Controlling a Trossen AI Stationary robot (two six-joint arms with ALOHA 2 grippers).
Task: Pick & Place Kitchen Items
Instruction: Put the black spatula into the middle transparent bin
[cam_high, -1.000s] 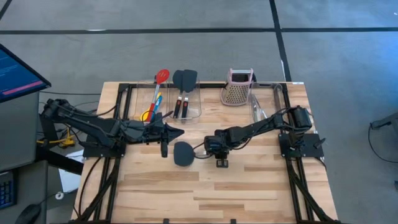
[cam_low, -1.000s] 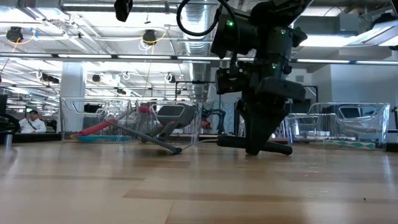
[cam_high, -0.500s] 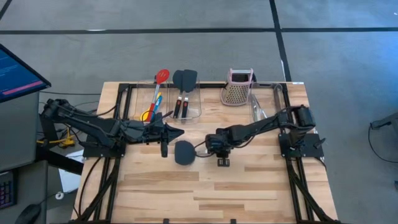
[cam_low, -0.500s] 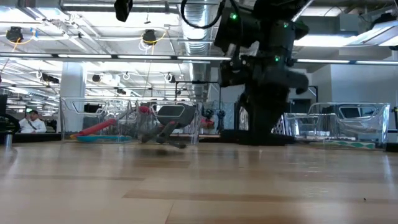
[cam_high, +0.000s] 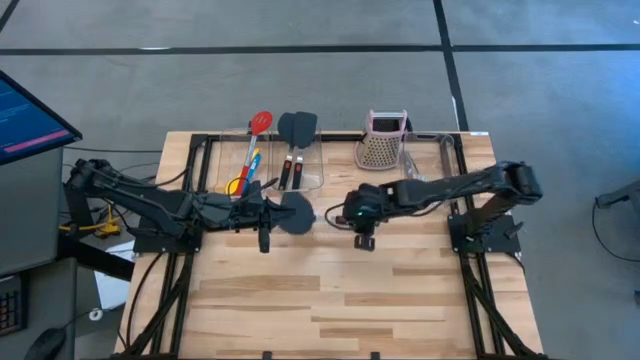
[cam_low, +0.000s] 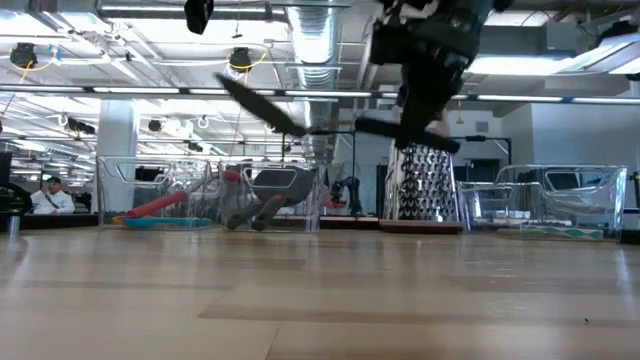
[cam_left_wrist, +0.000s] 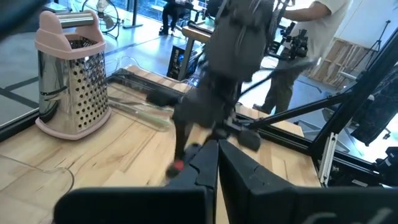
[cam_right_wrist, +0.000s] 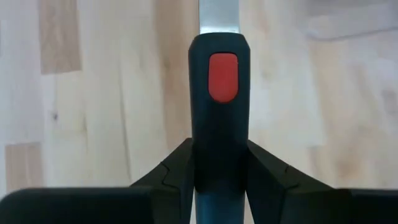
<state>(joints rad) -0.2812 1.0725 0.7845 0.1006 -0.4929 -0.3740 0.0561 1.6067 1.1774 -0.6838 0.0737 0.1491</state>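
Observation:
My right gripper (cam_high: 345, 214) is shut on a black spatula with a red patch on its handle (cam_right_wrist: 222, 74). The spatula is up in the air; its blade (cam_high: 297, 213) (cam_low: 258, 102) is under the tip of my left gripper (cam_high: 284, 212). My left gripper is shut, holds nothing and points toward the table's right. Two more black spatulas (cam_high: 297, 150) lie in a clear bin. The red spoon (cam_high: 260, 124) and the small yellow and blue spoons (cam_high: 247, 170) lie in the bin beside it. Silver tongs (cam_high: 415, 170) lie in a bin at the far right. My right gripper pinches the spatula's black handle (cam_right_wrist: 222, 158) between its two fingers (cam_right_wrist: 169, 173), below the red patch. The fingers point mostly down. The spatula is lifted clear of the table, its blade end (cam_low: 258, 102) higher than its handle end.
The pink-topped metal grater (cam_high: 383, 141) stands at the far edge, between the bins. Bare wood (cam_high: 330, 290) fills the near half of the table. A person (cam_left_wrist: 311, 25) stands beyond the table's right side in the left wrist view.
My right gripper has lifted the spatula off the table and carried it up and toward the far edge. The blade, which lay on the wood nearer the front, now hangs under my left gripper's tip with its blade end raised.

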